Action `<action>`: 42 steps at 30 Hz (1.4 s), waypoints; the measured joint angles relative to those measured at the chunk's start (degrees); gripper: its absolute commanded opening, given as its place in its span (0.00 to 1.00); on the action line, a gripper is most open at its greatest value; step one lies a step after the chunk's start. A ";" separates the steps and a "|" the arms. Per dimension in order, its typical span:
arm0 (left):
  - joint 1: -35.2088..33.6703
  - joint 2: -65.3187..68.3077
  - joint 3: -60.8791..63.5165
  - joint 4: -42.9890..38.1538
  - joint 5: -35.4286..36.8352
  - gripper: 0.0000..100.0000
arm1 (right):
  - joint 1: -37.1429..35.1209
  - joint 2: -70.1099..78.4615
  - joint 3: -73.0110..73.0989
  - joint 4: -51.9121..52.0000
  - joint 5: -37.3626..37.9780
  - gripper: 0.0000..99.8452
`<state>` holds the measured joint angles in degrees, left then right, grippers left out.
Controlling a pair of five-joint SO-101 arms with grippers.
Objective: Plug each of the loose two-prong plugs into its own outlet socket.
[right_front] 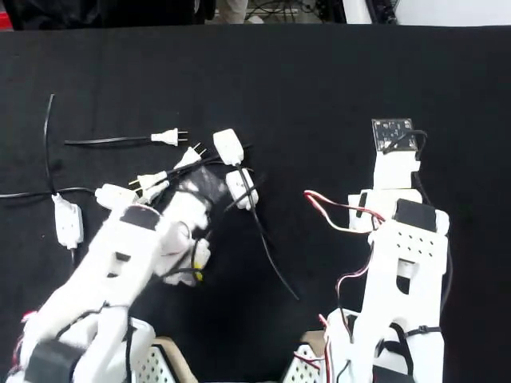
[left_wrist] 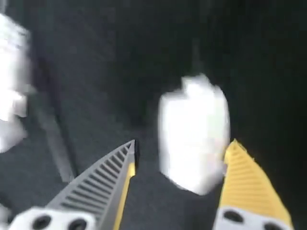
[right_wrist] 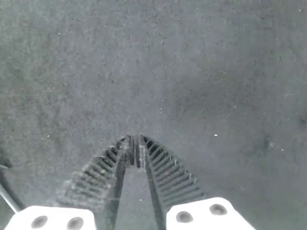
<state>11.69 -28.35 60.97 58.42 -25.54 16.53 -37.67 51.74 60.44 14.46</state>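
1. One black counter (right_front: 319,80) is spread beneath everything.
2. Two white arms are set at its near edge. The left arm (right_front: 120,255) is stretched into the cluster of sockets and plugs. The right arm (right_front: 403,255) is placed well apart from that cluster.
3. The left hand (left_wrist: 182,143) is seen with its fingers apart. A white block (left_wrist: 194,129) is framed between them, just beside the yellow finger (left_wrist: 249,177); contact cannot be told.
4. The right hand (right_wrist: 134,146) is pressed together on nothing, above bare cloth.
5. Four white sockets are made out: the left socket (right_front: 67,219) on its cord, the far socket (right_front: 228,146), the middle socket (right_front: 241,187) a little off from the left arm's tip, and the one between the left hand's fingers.
6. Three plugs are left loose, none seated. The far plug (right_front: 166,137) is laid alone, the second plug (right_front: 190,156) near the far socket, and the third plug (right_front: 148,182) beside the left arm.
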 measured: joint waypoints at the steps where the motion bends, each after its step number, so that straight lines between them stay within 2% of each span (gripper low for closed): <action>1: 0.70 -0.26 0.26 0.35 -0.18 0.29 | 0.00 0.00 0.00 0.00 0.00 0.02; 11: 9.14 -0.35 0.18 3.25 1.14 0.29 | 0.00 0.00 0.00 0.00 -0.09 0.02; 16: 9.58 -0.35 0.18 3.34 1.85 0.20 | 0.00 0.00 0.00 0.00 -0.09 0.02; 18: 9.58 -0.35 -0.35 4.04 1.85 0.20 | 0.00 0.00 0.00 0.00 -0.09 0.02; 23: 3.52 -0.35 -7.47 10.46 2.37 0.26 | 0.00 0.00 0.00 0.00 0.00 0.02; 27: -1.32 -0.35 -12.40 13.36 4.13 0.28 | 0.00 0.00 0.00 0.00 -0.09 0.02; 30: -2.90 -0.35 -13.10 13.19 4.31 0.28 | 0.00 0.00 0.00 0.00 -0.09 0.02; 37: -3.43 -0.35 -7.21 5.10 4.40 0.28 | 0.00 0.00 0.00 0.00 -0.09 0.02; 42: -1.23 -1.05 -2.99 2.46 4.48 0.28 | 0.00 0.00 0.00 0.00 -0.09 0.02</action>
<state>10.46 -29.41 57.98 60.88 -21.05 16.53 -37.67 51.74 60.44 14.37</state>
